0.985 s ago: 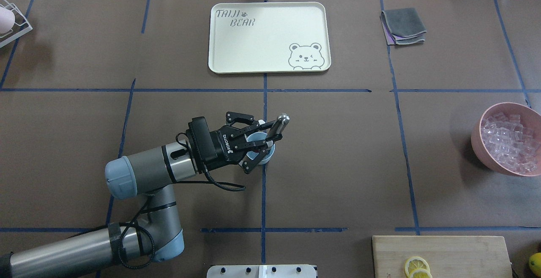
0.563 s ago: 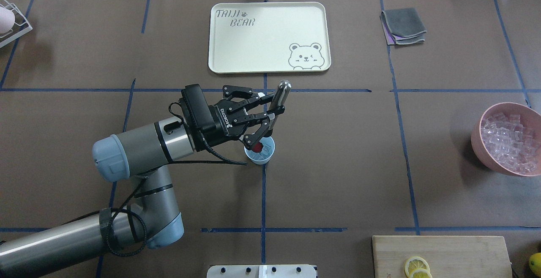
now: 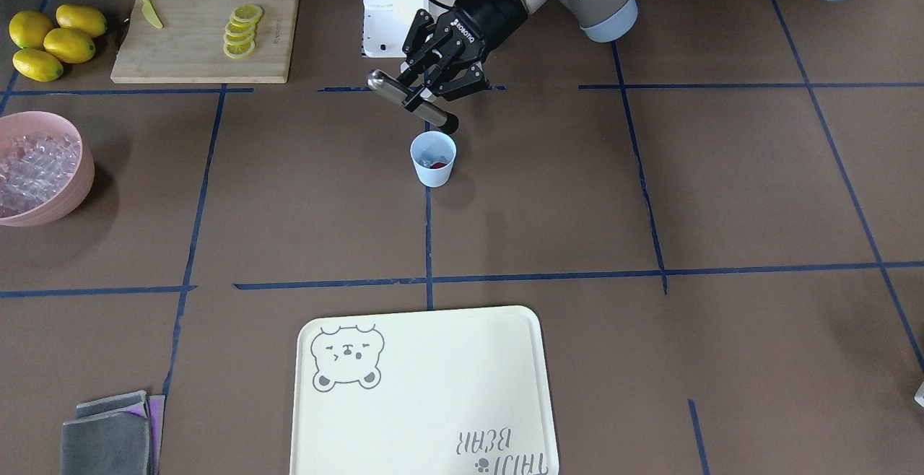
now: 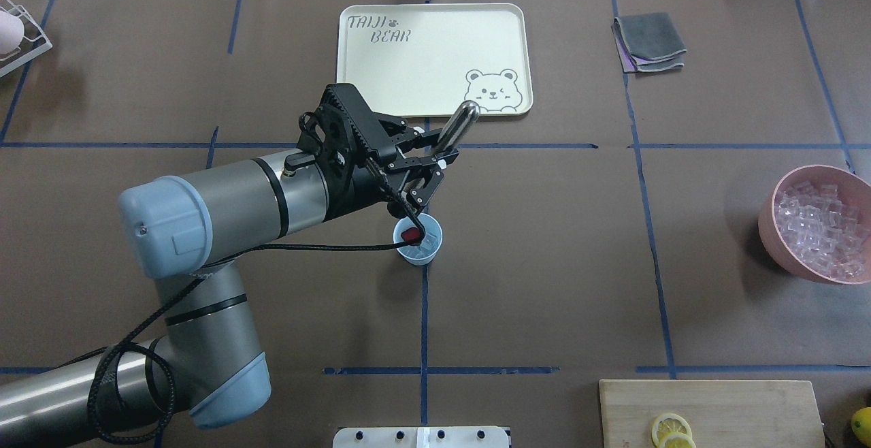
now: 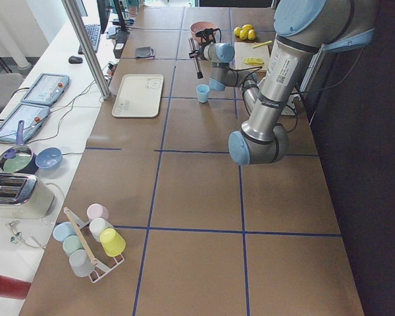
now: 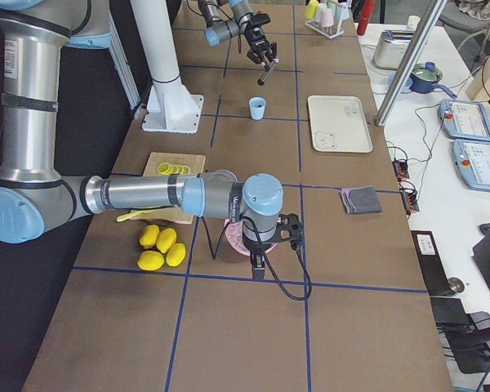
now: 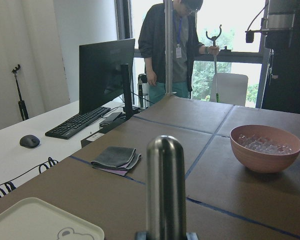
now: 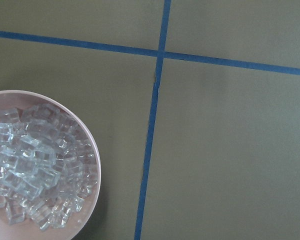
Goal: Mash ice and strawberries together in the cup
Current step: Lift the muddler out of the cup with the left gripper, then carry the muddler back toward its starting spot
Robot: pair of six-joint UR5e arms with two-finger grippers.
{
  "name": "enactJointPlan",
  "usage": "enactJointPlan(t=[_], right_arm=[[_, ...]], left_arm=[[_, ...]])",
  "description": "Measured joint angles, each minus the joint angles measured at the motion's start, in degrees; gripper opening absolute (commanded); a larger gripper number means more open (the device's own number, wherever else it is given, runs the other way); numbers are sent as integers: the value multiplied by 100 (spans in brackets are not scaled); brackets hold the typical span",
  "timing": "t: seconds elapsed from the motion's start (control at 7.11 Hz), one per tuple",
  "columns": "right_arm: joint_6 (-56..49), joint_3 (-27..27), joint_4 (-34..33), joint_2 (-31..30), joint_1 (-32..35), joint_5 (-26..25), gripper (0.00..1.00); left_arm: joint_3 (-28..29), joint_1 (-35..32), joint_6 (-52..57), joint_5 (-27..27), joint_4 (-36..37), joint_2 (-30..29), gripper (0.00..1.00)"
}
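**Muddler's out of the cup, berry doesn't look mashed to me**

Brown paper-covered table (image 4: pixel 544 264) taped off in blue squares, and the pale-blue cup (image 4: pixel 418 252) sits near the middle, right on a tape line. Inside it there's the strawberry (image 4: pixel 411 235), a small red blob, with a few bits of ice (image 4: pixel 427 245) beside it. The left gripper (image 4: pixel 435 159) is clamped on a steel muddler (image 4: pixel 458 123). It's tilted, and the black tip hangs just above the cup's rim, not inside. The right gripper (image 6: pixel 260 263) hovers over by the pink bowl (image 4: pixel 776 250) full of more cubes; its fingers are wide open. My read: the ingredients are loaded, but the berry looks pretty whole even though the mashing is done and the muddler's being taken away.
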Motion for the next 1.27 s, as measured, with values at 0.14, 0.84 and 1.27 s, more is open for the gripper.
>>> enactJointPlan(t=[0.14, 0.84, 1.27], right_arm=[[0, 0, -1, 0, 0, 0, 100], [-8, 4, 3, -17, 0, 0, 100], [-9, 3, 4, -31, 0, 0, 100]], left_arm=[[-227, -60, -104, -1, 893, 2, 0], [-1494, -721, -99, -759, 5234, 404, 8], [-1403, -2152, -16, -2277, 5830, 1485, 7]])
